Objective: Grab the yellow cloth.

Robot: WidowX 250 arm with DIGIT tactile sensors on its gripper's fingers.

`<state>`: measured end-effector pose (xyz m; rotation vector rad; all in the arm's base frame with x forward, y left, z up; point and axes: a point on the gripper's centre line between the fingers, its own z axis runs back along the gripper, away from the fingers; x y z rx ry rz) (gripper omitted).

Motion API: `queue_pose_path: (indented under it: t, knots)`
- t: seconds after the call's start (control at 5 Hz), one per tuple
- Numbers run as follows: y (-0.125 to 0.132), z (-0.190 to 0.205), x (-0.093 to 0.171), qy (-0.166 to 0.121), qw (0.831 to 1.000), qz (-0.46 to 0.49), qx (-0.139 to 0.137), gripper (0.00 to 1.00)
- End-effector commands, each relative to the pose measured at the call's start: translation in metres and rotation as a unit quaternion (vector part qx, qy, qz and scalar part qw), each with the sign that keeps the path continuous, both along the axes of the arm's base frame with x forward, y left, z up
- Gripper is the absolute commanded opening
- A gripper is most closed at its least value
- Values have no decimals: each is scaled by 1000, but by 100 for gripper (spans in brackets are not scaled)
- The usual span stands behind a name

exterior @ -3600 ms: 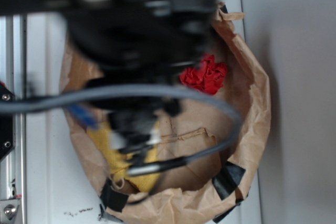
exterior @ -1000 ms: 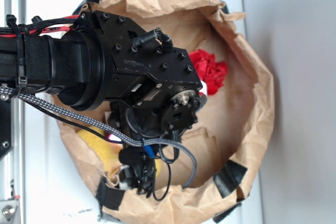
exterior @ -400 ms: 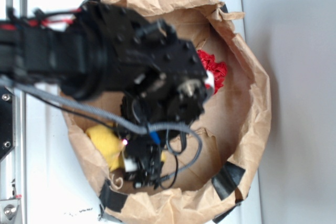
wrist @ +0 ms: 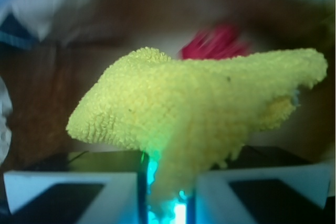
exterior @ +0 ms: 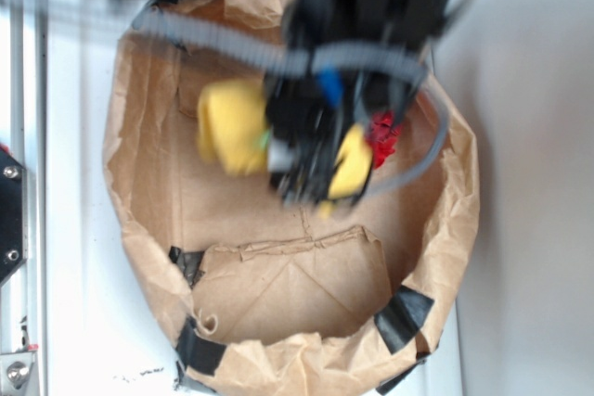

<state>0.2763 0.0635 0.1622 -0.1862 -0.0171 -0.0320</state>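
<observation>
The yellow cloth (wrist: pixel 194 103) is a bright terry cloth pinched between my two fingers and spread above them in the wrist view. In the exterior view it (exterior: pixel 232 125) hangs on both sides of my blurred black gripper (exterior: pixel 311 150), lifted above the floor of the brown paper bag (exterior: pixel 148 229). My gripper (wrist: pixel 168 192) is shut on the cloth. The small red ruffled cloth (exterior: pixel 383 134) lies just right of the gripper, partly hidden by it, and shows blurred behind the yellow cloth in the wrist view (wrist: pixel 215 43).
The paper bag has rolled walls all round, with black tape patches (exterior: pixel 406 314) at its lower rim. A grey cable (exterior: pixel 223 44) loops over the bag's top. A metal rail (exterior: pixel 14 229) runs down the left edge.
My gripper has closed on the yellow cloth at the bag's lower left, lifted it, and carried it up and to the right, near the red cloth.
</observation>
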Motion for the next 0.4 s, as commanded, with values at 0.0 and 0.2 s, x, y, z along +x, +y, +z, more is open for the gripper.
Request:
queue_pose_path:
  t: [0.0,0.2]
  knots:
    - [-1,84,-66,-86,996,23,27,0]
    - [-21,88,-92,-96,994,4,44,0]
